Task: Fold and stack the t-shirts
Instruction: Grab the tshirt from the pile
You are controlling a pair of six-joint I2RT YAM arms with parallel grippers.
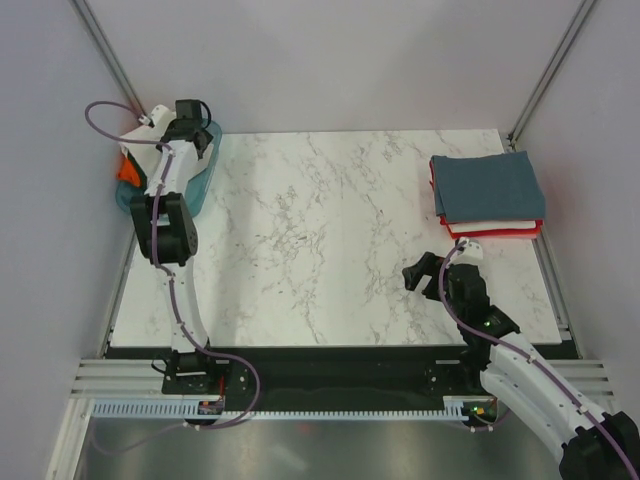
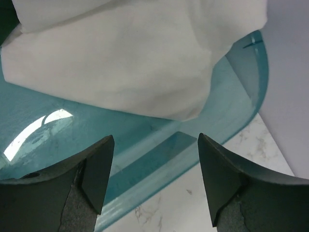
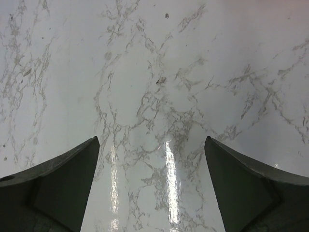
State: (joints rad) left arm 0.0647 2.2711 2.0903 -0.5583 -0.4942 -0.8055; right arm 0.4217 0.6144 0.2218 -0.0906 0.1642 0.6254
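Left gripper (agape), stacked tees long left-right

— How much of the teal tray shows from above?
— Little; the left arm covers most. An orange scrap peeks out, perhaps cloth.
— And the pale shirt?
— Cut off by the wrist view's top edge.

Illum. was bright, even, diffuse, from overhead; shadows were soft and faint. Right wrist view: two vertical glare streaks lay on the marble table. Left wrist view: a pale reflection sat on the teal tray; the white cloth was well exposed.
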